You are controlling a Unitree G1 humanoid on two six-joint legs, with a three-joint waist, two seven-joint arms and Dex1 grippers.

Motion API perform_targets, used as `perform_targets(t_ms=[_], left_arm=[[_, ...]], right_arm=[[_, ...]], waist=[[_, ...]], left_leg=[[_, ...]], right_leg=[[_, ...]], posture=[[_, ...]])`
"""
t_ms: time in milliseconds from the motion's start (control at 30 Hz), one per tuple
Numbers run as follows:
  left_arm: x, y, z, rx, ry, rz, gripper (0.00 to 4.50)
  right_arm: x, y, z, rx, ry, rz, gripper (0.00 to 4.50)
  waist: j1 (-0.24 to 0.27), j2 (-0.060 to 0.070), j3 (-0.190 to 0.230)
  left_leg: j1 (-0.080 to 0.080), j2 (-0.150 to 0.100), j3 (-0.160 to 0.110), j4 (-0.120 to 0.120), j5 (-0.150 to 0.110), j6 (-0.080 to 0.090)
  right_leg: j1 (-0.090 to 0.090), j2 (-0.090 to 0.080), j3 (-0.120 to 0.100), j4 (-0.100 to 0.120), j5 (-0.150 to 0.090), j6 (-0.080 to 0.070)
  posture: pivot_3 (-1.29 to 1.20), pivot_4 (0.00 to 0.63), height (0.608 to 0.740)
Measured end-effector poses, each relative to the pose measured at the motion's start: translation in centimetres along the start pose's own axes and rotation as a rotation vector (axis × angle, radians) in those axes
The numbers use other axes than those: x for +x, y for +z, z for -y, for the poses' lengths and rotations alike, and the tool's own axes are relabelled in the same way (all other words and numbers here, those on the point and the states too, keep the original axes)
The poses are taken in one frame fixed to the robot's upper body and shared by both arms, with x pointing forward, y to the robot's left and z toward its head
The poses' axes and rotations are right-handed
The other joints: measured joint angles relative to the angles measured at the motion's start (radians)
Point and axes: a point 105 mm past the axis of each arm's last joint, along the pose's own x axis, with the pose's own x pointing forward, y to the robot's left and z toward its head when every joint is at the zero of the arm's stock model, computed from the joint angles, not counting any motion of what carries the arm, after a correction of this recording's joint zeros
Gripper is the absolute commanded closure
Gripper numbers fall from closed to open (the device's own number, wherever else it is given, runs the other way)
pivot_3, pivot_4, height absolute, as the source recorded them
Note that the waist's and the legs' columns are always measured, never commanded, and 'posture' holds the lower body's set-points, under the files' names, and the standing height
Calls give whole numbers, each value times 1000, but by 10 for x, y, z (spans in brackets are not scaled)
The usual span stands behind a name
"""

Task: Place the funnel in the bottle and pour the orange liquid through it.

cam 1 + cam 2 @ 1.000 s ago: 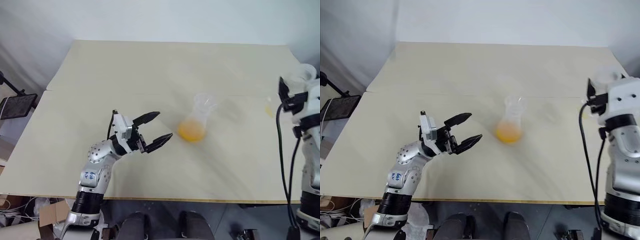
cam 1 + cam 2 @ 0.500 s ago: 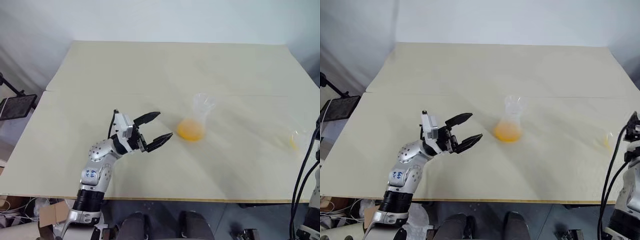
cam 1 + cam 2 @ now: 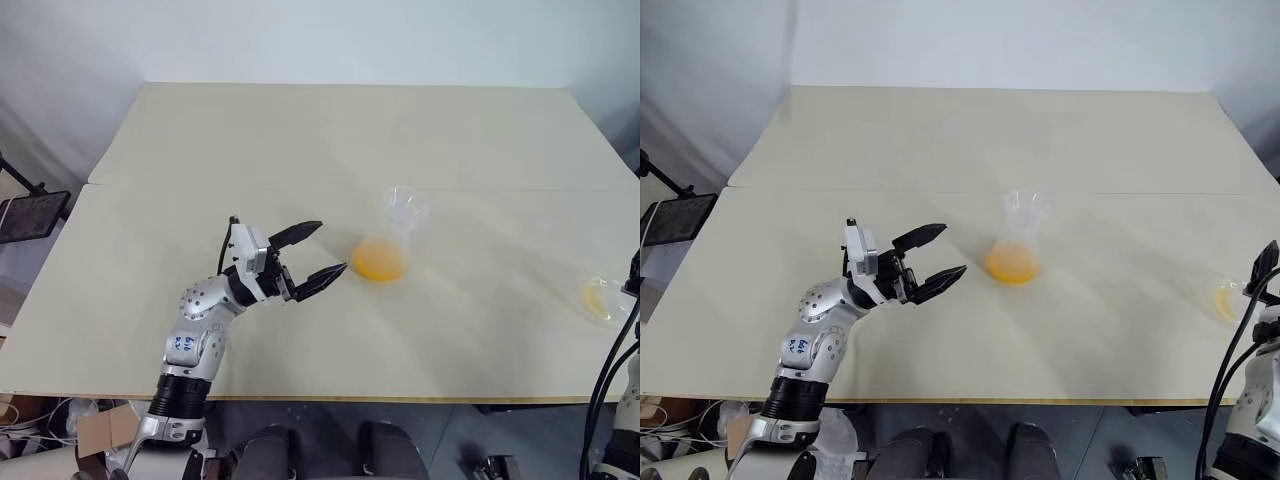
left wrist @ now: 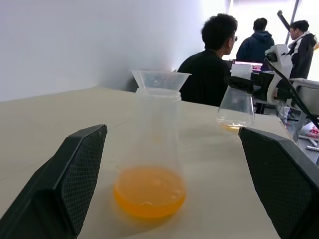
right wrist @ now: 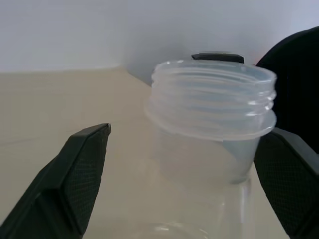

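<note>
Funnel (image 4: 160, 79) sits in the bottle (image 3: 388, 240) mid-worktop (image 3: 300, 140); orange liquid (image 3: 379, 262) pooled in its base. Since a second ago my right arm has swung out and down, and the emptied pouring vessel (image 3: 603, 299) now stands at the far right edge. Right claw (image 5: 184, 149) has sprung open around its neck. Left claw (image 3: 318, 254) stays wide open just left of the bottle. I judge the pour done.

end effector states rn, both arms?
Left end effector: open, holding nothing.
Right end effector: open, fingers apart either side of the second bottle, not gripping it.
</note>
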Motion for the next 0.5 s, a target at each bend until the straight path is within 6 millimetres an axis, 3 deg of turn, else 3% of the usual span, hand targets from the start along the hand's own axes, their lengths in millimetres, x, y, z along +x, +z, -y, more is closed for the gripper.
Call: perform_targets(t_ms=[167, 400, 500], left_arm=[[-2, 0, -1, 5, 0, -6, 0], [-2, 0, 0, 0, -9, -12, 0], [-2, -1, 0, -3, -21, -15, 0]], right_arm=[[5, 38, -5, -44, 32, 116, 28], [3, 71, -5, -194, 10, 218, 28], [7, 90, -17, -151, 59, 282, 28]], waist=[[2, 0, 0], [3, 0, 0], [0, 0, 0]], left_leg=[[0, 0, 0, 0, 0, 0], [0, 0, 0, 0, 0, 0], [0, 0, 0, 0, 0, 0]], right_leg=[[0, 0, 0, 0, 0, 0], [0, 0, 0, 0, 0, 0], [0, 0, 0, 0, 0, 0]], posture=[[0, 150, 740], [0, 150, 740], [0, 150, 740]])
